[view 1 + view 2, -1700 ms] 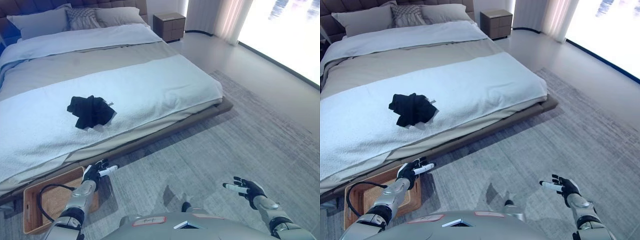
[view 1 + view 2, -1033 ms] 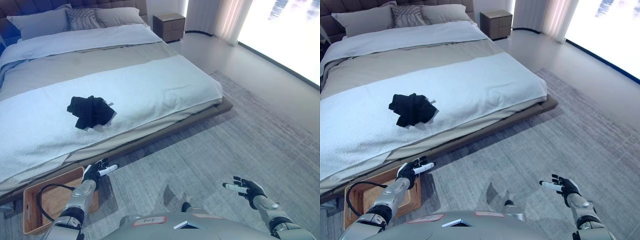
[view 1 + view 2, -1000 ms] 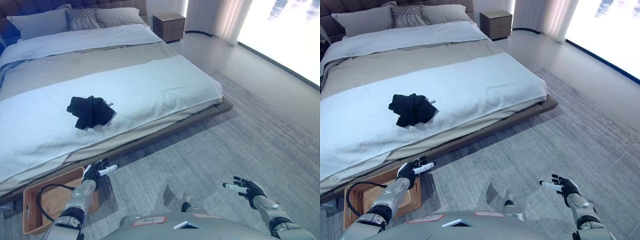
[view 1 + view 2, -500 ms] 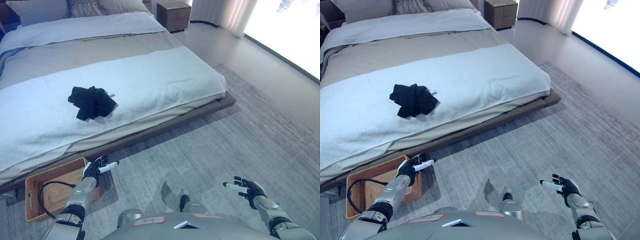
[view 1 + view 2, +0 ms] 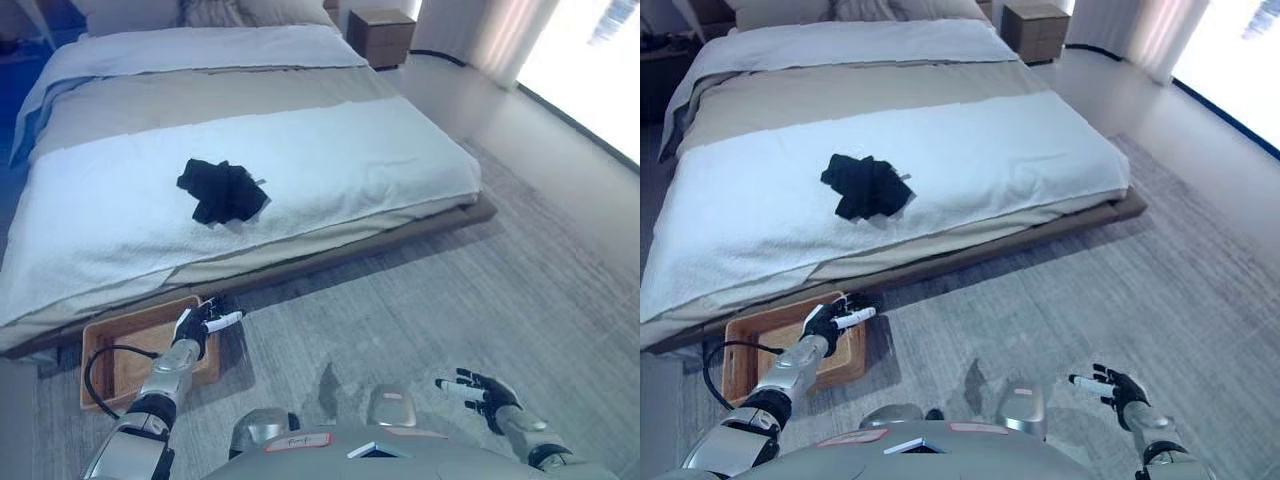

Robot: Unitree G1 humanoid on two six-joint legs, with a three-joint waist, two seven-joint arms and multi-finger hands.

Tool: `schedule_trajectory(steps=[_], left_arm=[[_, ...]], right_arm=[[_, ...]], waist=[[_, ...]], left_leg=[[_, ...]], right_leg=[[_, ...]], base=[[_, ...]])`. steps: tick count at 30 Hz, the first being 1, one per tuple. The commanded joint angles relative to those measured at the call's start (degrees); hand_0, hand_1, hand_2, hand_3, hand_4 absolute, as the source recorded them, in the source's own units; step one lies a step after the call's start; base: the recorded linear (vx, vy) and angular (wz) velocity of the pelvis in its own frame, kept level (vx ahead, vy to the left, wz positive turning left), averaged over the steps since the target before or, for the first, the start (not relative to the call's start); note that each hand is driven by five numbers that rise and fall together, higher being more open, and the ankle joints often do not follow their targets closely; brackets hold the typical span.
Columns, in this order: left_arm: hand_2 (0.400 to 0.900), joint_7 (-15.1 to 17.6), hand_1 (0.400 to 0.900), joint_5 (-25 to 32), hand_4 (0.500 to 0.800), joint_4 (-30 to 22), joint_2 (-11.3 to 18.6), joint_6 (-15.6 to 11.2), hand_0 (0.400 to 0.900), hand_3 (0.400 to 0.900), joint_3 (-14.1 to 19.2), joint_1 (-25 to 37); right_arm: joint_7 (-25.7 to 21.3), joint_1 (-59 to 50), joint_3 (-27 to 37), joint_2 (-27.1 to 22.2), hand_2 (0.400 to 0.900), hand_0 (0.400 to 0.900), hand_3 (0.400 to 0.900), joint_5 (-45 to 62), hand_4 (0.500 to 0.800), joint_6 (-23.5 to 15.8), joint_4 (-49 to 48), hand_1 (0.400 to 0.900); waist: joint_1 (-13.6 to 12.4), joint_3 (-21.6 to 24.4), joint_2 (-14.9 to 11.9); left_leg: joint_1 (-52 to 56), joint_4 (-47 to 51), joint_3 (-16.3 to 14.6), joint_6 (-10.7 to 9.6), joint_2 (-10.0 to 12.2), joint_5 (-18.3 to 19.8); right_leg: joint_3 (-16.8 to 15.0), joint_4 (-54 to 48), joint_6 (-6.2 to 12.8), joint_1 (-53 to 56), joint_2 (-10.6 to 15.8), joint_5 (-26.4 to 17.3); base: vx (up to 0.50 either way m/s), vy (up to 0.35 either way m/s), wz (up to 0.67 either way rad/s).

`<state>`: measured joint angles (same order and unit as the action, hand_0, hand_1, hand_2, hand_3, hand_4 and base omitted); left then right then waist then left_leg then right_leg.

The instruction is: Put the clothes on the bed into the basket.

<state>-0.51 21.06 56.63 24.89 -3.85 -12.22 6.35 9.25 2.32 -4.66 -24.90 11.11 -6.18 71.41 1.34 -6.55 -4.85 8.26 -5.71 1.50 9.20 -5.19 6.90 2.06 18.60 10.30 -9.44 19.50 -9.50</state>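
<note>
Right hand (image 5: 1117, 386): low at the near right, over the grey rug, fingers spread out and holding nothing.
Left hand (image 5: 196, 327): low at the near left, fingers out straight and apart, holding nothing, at the right edge of the basket.
Rug (image 5: 420, 300): grey, wide and open from the robot up to the side of the bed.
Basket (image 5: 102, 345): a flat brown basket on the floor, right by the near edge of the bed. I see no clothes in it.
Bed (image 5: 380, 150): big and low, with a white blanket across the near part and a tan one behind it.
Clothes (image 5: 222, 190): a small black pile on the white blanket, well back from the near edge, apart from both hands.
Nightstand (image 5: 386, 35): brown, far back at the head of the bed, with bare floor beside it.
</note>
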Motion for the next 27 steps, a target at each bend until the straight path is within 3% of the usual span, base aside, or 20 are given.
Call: schedule_trajectory(steps=[1, 4, 8, 13, 17, 22, 27], left_arm=[[0.900, 0.7, 0.900, 0.0, 0.800, -2.6, 4.2, -4.9, 0.900, 0.900, 2.0, 5.4], [0.900, 0.9, 0.900, 0.0, 0.800, -1.8, 4.2, -5.0, 0.900, 0.900, 2.2, 5.5], [0.900, 1.1, 0.900, 0.1, 0.800, -0.8, 4.1, -4.9, 0.900, 0.900, 2.4, 5.6], [0.900, 1.4, 0.900, -0.1, 0.800, -1.2, 3.6, -4.8, 0.900, 0.900, 1.9, 5.7], [0.900, 1.9, 0.900, -0.3, 0.800, -1.1, 3.3, -4.6, 0.900, 0.900, 1.6, 6.2], [0.900, 2.7, 0.900, 0.0, 0.800, -0.1, 2.5, -4.4, 0.900, 0.900, 1.2, 7.1], [0.900, 3.0, 0.900, 1.4, 0.800, 2.3, 0.6, -4.4, 0.900, 0.900, -0.3, 9.3]], right_arm=[[-1.3, -4.8, 0.2, -3.2, 0.900, 0.900, 0.900, 3.7, 0.800, -2.9, -0.1, 0.900], [-1.6, -5.3, -0.1, -2.9, 0.900, 0.900, 0.900, 4.2, 0.800, -3.0, 0.0, 0.900], [-2.0, -5.8, -0.2, -2.5, 0.900, 0.900, 0.900, 4.6, 0.800, -3.1, -0.8, 0.900], [-1.9, -4.9, 0.0, -2.7, 0.900, 0.900, 0.900, 5.0, 0.800, -3.1, -1.6, 0.900], [-2.1, -4.7, 0.1, -3.0, 0.900, 0.900, 0.900, 4.9, 0.800, -3.1, -1.8, 0.900], [-2.8, -3.4, 0.8, -3.4, 0.900, 0.900, 0.900, 4.9, 0.800, -3.2, -2.2, 0.900], [-3.4, -3.1, 1.2, -4.3, 0.900, 0.900, 0.900, 5.3, 0.800, -3.4, -1.0, 0.900]], waist=[[2.1, 0.6, -1.9], [2.7, 0.2, -2.1], [3.2, 0.2, -2.5], [4.0, 0.6, -3.3], [4.1, 0.9, -3.6], [5.0, 2.5, -2.7], [7.3, 4.2, -0.9]], left_leg=[[2.0, -0.1, 2.0, -7.7, -0.5, 3.5], [4.3, 0.2, 3.5, -7.5, -0.7, 5.2], [5.3, -1.4, 4.9, -7.6, -0.8, 7.4], [5.4, -3.9, 6.3, -7.9, -0.3, 9.8], [5.2, -4.7, 6.9, -8.2, 0.1, 11.0], [9.3, -1.6, 8.6, -10.5, 5.2, 12.1], [11.1, -0.4, 10.4, -13.9, 11.4, 7.9]], right_leg=[[-6.8, -9.0, 2.32, -5.2, -0.5, -10.7], [-7.8, -15.8, 3.55, -7.1, -2.7, -12.8], [-6.1, -19.0, 4.70, -7.3, -3.5, -15.7], [-8.5, -18.9, 4.70, -7.1, -5.2, -17.9], [-8.8, -18.4, 4.70, -6.9, -5.9, -16.5], [-7.0, -14.5, 4.43, -7.8, -7.6, -8.3], [-3.0, -11.0, 2.19, -8.7, -9.7, -3.9]], base=[[0.22, -0.023, 0.44], [0.21, 0.002, 0.38], [0.14, -0.017, 0.29], [0.16, -0.065, 0.30], [0.12, -0.062, 0.14], [0.19, -0.111, 0.23], [0.20, -0.158, 0.34]])
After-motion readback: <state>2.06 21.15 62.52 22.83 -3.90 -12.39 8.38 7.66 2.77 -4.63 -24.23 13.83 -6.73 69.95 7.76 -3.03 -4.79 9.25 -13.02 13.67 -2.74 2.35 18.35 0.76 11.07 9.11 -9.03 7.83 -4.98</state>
